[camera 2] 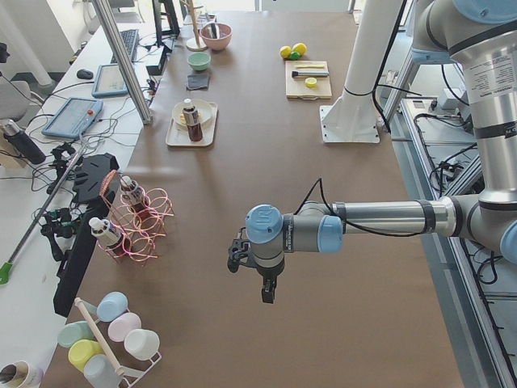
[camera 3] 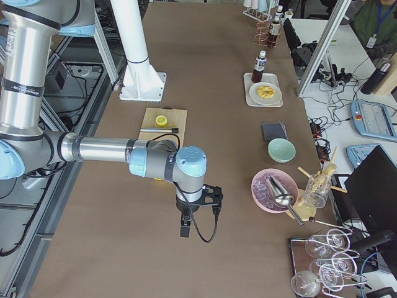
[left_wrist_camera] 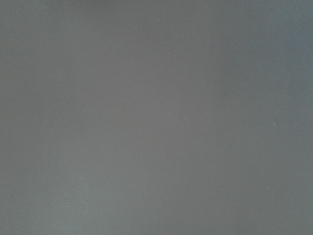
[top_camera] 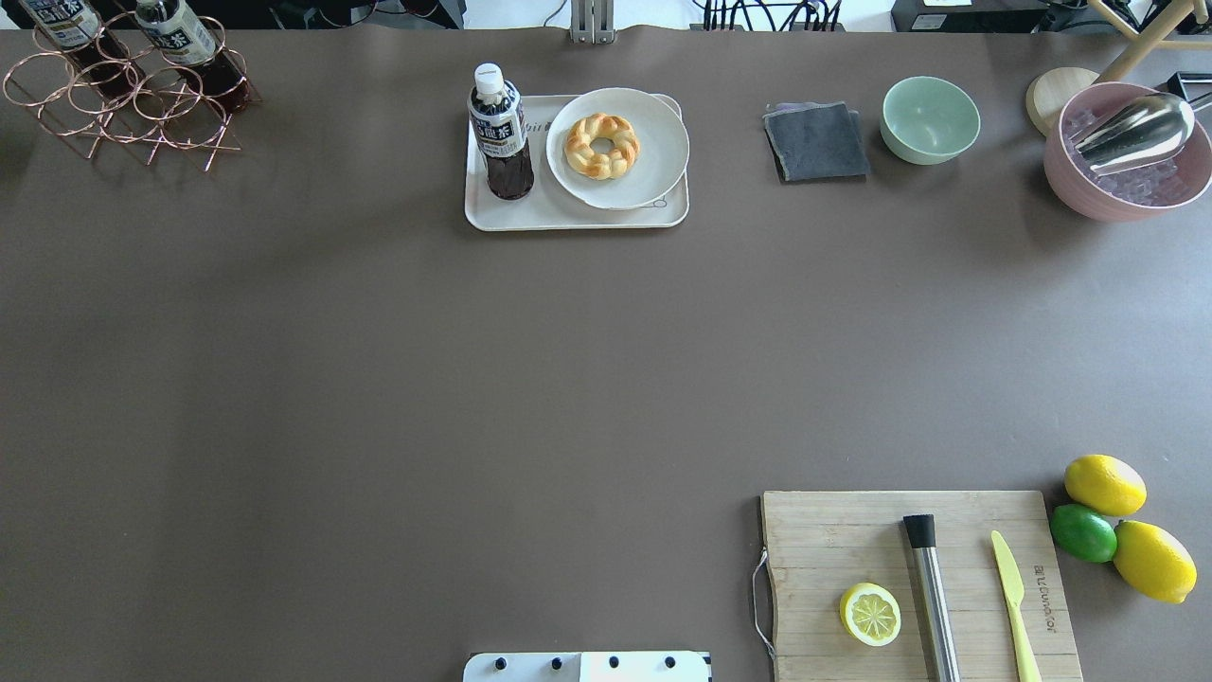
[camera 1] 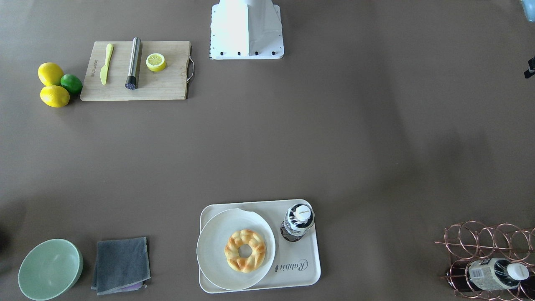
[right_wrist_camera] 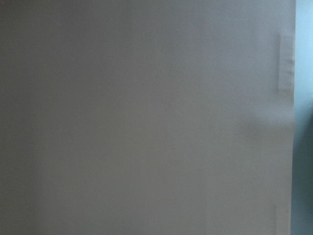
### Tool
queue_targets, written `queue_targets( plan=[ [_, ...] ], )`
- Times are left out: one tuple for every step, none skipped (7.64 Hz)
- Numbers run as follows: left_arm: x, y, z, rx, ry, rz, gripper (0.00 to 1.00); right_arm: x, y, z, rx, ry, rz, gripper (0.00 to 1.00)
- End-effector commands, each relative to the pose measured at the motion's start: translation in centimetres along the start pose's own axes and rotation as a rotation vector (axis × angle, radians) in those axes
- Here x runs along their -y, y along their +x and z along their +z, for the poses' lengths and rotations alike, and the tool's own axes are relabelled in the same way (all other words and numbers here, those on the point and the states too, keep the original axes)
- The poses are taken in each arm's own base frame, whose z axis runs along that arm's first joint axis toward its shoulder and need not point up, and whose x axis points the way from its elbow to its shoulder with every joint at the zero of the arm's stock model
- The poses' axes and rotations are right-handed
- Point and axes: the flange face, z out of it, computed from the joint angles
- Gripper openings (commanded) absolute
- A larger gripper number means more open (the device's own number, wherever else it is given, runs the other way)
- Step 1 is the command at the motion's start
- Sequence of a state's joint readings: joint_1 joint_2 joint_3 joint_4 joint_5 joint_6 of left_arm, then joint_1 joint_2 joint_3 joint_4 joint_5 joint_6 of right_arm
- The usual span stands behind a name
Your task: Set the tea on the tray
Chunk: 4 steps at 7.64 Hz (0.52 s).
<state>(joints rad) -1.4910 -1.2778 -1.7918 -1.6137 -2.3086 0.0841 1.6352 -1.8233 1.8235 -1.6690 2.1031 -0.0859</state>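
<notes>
The tea bottle (top_camera: 500,133), dark liquid with a white cap, stands upright on the cream tray (top_camera: 568,216) beside a round plate (top_camera: 653,156) holding a doughnut (top_camera: 601,145). It also shows in the front view (camera 1: 297,221) on the tray (camera 1: 301,261). Neither gripper shows in the overhead or front view. The left gripper (camera 2: 269,296) hangs over bare table far from the tray, seen only from the side; I cannot tell if it is open. The right gripper (camera 3: 185,231) is likewise over bare table, state unclear. The left wrist view shows only brown tabletop, the right one also the table's edge and a bluish strip beyond it.
A copper wire rack (top_camera: 123,104) at the far left holds two alike bottles (top_camera: 180,38). A grey cloth (top_camera: 814,142), green bowl (top_camera: 930,118) and pink bowl with scoop (top_camera: 1122,156) stand far right. A cutting board (top_camera: 909,578) with lemon half, tool and knife, plus lemons (top_camera: 1105,484), lies near right.
</notes>
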Motion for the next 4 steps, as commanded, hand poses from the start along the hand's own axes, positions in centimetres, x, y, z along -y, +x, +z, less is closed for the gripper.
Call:
queue_targets(
  plan=[
    [-0.04,-0.10,0.12,0.000,-0.002,-0.002,0.97,-0.01,-0.07,-0.12,0.000,0.002,-0.001,1.00],
    [-0.07,-0.16,0.18,0.000,-0.005,-0.004,0.97,-0.01,-0.07,-0.12,0.000,0.002,-0.001,1.00],
    [-0.06,-0.15,0.17,0.000,-0.003,-0.003,0.97,0.02,-0.18,-0.32,-0.001,0.006,-0.004,1.00],
    [-0.07,-0.16,0.18,0.000,-0.005,-0.004,0.97,0.04,-0.24,-0.38,0.001,0.008,-0.005,1.00]
  ],
)
